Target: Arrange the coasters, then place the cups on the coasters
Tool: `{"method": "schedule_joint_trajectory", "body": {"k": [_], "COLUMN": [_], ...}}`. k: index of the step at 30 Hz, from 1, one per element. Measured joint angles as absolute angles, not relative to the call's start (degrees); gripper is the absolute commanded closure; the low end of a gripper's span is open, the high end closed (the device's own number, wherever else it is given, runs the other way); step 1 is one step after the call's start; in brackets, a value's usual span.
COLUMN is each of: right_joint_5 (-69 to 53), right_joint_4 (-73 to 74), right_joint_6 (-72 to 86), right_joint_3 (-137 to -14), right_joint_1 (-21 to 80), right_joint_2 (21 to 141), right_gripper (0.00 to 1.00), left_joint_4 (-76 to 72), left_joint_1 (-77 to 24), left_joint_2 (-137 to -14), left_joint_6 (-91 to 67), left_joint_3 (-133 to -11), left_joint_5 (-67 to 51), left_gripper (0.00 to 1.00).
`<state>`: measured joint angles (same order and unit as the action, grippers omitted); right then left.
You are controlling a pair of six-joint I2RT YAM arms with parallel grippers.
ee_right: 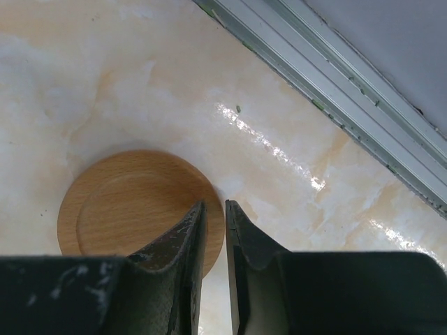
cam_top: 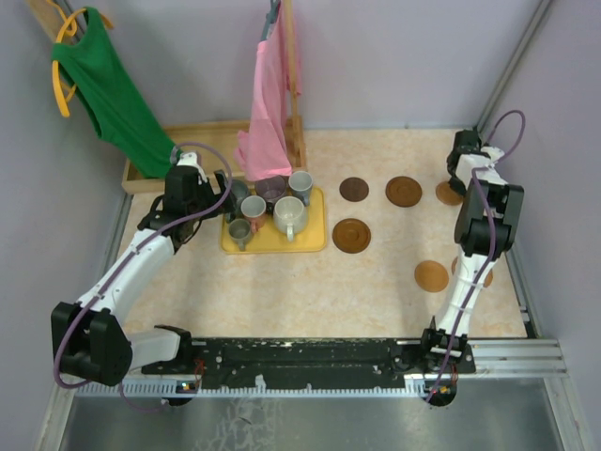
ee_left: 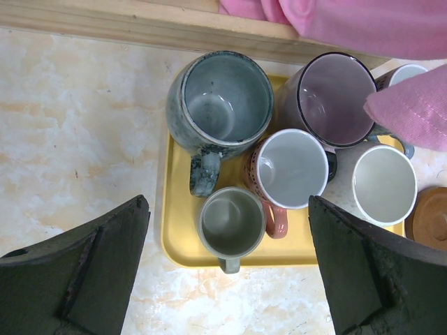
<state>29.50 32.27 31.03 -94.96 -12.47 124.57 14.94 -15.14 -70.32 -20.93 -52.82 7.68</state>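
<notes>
Right jaws pinch one coaster (ee_right: pixel 133 202) of six visible; left jaws gape over six cups (ee_left: pixel 230 105)

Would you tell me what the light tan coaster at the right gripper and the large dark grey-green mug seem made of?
Light tan round coaster: probably wood, matte; faint grain lines, raised rim. Large dark grey-green mug: likely glazed ceramic; speckled, glossy surface.

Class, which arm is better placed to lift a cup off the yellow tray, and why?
Left. The left hand hangs open over the cups on the yellow tray; the right hand is far across the table, pinching a tan coaster at its rim.
</notes>
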Motion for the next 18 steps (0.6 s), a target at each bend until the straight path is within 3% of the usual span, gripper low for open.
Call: {"method": "schedule_joint_trajectory", "body": {"k": [10,18], "right_joint_5": [26.9,24.9], "right_joint_4": [31.6,31.9], "right_joint_6": [28.0,27.1], "right_joint_3": [-91.8,-93.1], "right_joint_1": [-10.8,-3.7], "right_joint_2": [120.7,113.9], "right_gripper": [0.79,0.79], "left_joint_4": [14.9,15.0], "left_joint_1": [-15.1,-15.1], "left_joint_2": [-70.3,-70.3], "left_joint_6": [-21.2,-21.1], "left_joint_3": [-52.8,-52.8], "left_joint_5": [7.2,7.2], "left_gripper": [0.00,0.00]}}
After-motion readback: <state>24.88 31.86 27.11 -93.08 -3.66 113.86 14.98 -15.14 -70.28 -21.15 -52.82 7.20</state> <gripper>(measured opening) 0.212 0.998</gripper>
